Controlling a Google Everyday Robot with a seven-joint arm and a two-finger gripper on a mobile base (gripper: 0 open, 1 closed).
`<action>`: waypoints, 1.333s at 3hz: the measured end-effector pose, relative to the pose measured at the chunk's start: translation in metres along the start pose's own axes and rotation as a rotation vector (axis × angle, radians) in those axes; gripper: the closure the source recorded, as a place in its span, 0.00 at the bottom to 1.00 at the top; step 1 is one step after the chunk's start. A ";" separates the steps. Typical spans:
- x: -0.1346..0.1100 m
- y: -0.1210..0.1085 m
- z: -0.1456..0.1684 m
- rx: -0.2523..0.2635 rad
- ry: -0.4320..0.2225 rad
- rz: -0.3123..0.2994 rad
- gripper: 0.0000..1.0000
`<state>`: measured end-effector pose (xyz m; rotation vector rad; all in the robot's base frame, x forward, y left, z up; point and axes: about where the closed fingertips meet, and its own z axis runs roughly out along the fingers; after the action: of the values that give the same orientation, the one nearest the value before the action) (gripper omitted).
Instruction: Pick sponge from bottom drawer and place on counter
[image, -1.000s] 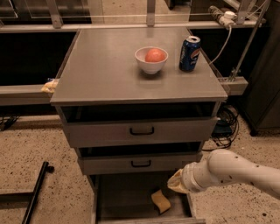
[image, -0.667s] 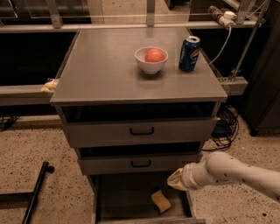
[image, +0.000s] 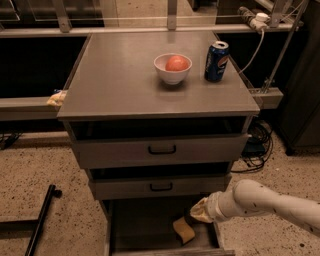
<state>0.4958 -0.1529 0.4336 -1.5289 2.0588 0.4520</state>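
Observation:
The yellow sponge (image: 184, 230) lies on the floor of the open bottom drawer (image: 135, 225), toward its right side. My gripper (image: 198, 212) reaches in from the right on a white arm and hangs just above and to the right of the sponge, at the drawer's right wall. The grey counter (image: 125, 80) is the flat top of the cabinet, well above the drawer.
On the counter stand a white bowl (image: 172, 69) holding a reddish fruit and a blue soda can (image: 216, 61). Two closed drawer fronts with black handles (image: 162, 149) sit above the open drawer. A yellowish cloth wad (image: 56, 98) lies on the left rail. A black bar (image: 40, 220) lies on the floor at left.
The gripper has shifted slightly left and down toward the sponge. The sponge has not moved.

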 end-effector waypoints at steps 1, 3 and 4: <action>0.039 -0.010 0.044 0.042 -0.018 -0.025 1.00; 0.096 -0.026 0.163 0.005 -0.120 -0.026 1.00; 0.114 -0.031 0.183 0.019 -0.127 0.010 1.00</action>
<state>0.5394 -0.1493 0.2203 -1.4417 1.9687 0.5190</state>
